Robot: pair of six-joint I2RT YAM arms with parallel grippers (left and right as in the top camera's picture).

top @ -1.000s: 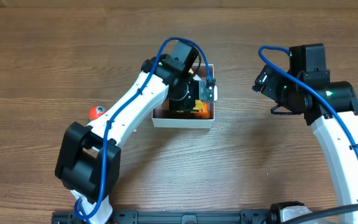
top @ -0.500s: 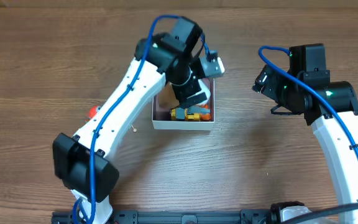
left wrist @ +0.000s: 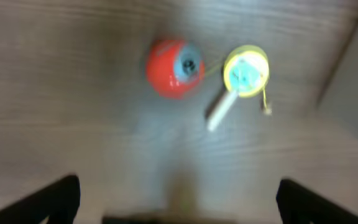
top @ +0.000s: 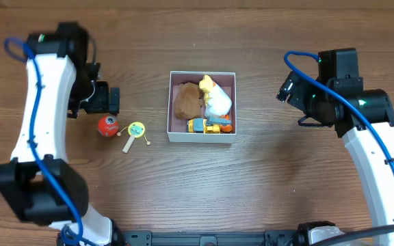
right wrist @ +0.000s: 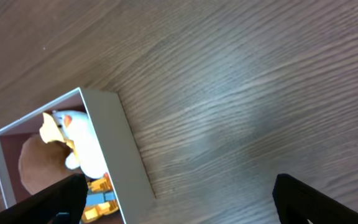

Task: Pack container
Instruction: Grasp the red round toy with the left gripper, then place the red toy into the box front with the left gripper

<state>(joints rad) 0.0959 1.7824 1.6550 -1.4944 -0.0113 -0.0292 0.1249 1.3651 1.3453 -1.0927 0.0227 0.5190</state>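
I have the container (top: 202, 137) at the middle of the table (top: 286, 198), holding a brown lump (top: 187, 100) at its left, a white-and-yellow plush (top: 215, 100) at its right and a small yellow-and-orange vehicle (top: 209, 126) along the near wall. Left of it on the wood lie a yellow round rattle (top: 135, 130) on a pale stick and, just beside that, a red ball (top: 107, 125). The rattle sits between the container and my left gripper (left wrist: 179, 202), whose fingers are spread wide with nothing in them. My right gripper (right wrist: 179, 193) hangs off the container's right side, fingers likewise parted and empty.
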